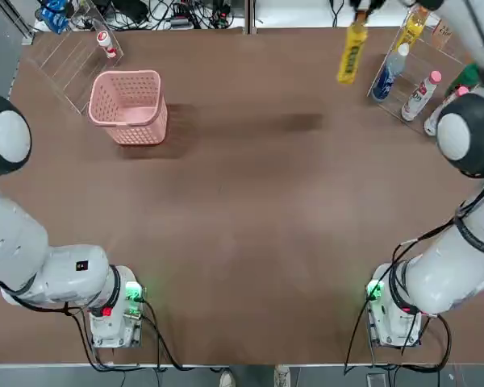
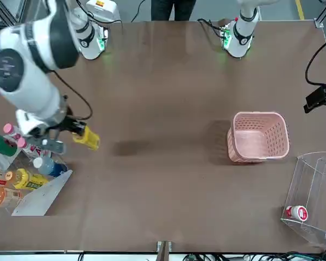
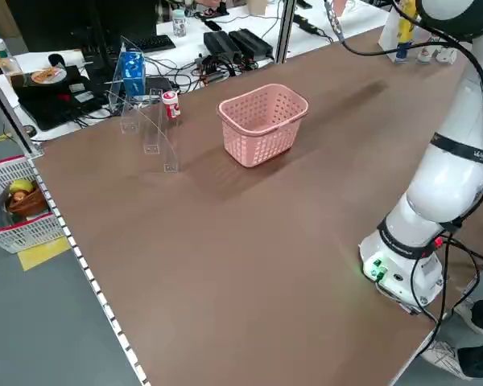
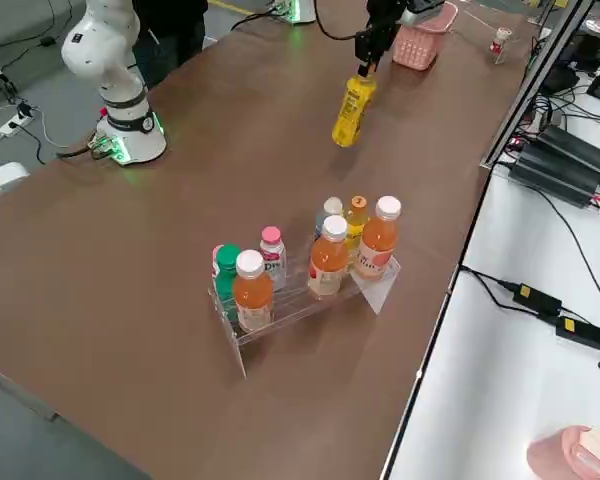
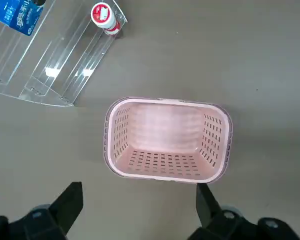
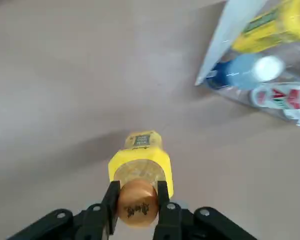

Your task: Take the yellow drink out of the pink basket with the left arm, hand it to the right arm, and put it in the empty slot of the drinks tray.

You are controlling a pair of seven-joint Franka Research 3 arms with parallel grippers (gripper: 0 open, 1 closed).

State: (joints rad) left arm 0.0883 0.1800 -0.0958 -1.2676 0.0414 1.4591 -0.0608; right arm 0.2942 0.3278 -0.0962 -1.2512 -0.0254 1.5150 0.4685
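Top view: the yellow drink [image 1: 352,52] hangs tilted above the far right of the table [image 1: 250,234], just left of the drinks tray [image 1: 423,76]. The pink basket [image 1: 129,107] stands far left, with nothing in it.

Front view: the right end effector [image 2: 70,129] is clamped on the yellow drink's cap end, beside the tray's bottles.

Right side view: the drink hangs clear of the table, well apart from the tray.

Left wrist view: the left end effector [image 5: 139,207] hovers above the basket, its fingers [image 5: 70,202] spread wide apart and gripping nothing. A clear acrylic box [image 5: 55,55] with a small red-white can [image 5: 104,17] lies beside the basket.

Right wrist view: both fingers [image 6: 110,202] pinch the cap.
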